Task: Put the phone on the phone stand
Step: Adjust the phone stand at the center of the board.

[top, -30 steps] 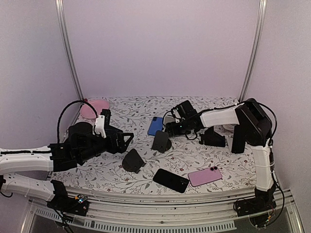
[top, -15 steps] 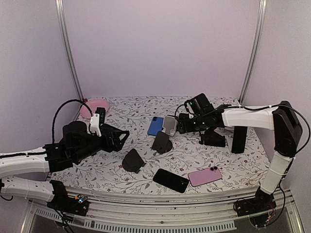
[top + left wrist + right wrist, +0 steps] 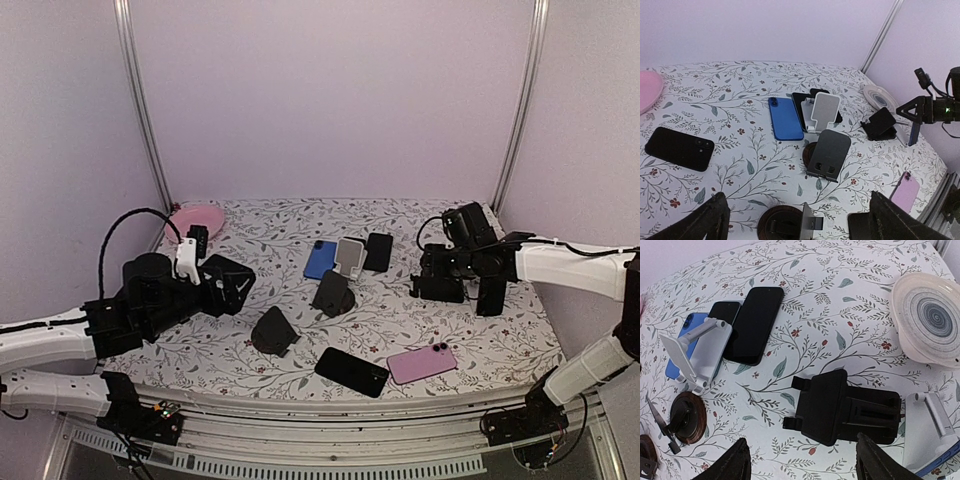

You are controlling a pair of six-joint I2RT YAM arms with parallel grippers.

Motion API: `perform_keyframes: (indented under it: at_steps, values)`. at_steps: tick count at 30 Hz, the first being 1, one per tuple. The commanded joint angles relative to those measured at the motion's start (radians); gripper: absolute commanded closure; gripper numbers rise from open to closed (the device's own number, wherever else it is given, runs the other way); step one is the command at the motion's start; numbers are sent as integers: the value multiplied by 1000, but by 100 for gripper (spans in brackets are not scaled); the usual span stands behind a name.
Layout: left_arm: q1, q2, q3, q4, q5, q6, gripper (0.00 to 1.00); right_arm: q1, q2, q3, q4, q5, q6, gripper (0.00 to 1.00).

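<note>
Several phones lie flat on the floral table: a blue phone (image 3: 320, 260), a black phone (image 3: 378, 252) beside the white stand (image 3: 349, 257), another black phone (image 3: 352, 372) and a pink phone (image 3: 421, 363) at the front. A dark grey stand (image 3: 332, 292) is in the middle. My right gripper (image 3: 432, 268) hovers open over a black stand (image 3: 845, 407), nothing between its fingers (image 3: 735, 460). My left gripper (image 3: 238, 285) is open and empty at the left, facing the grey stand (image 3: 828, 154) and blue phone (image 3: 785, 118).
A pink plate (image 3: 195, 222) is at the back left and a white striped bowl (image 3: 932, 317) at the back right. Another black stand (image 3: 273, 332) sits front centre. A white stand holding a blue phone (image 3: 930, 435) is by the right gripper.
My right arm has pulled back to the right, away from the white stand, and the black phone now lies uncovered beside that stand. My left arm has drawn back slightly to the left.
</note>
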Motion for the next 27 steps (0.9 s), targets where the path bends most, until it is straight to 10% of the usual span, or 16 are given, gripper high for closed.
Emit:
perform_keyframes:
  at_steps: [1,27]
  values:
    - [19,-35,-25,-50,-82,34,3,-63,-15,-27,42,-39,16,32]
    - [41,-368,-288,-34,-330,44,3,-140,175,-31,166,-151,33,73]
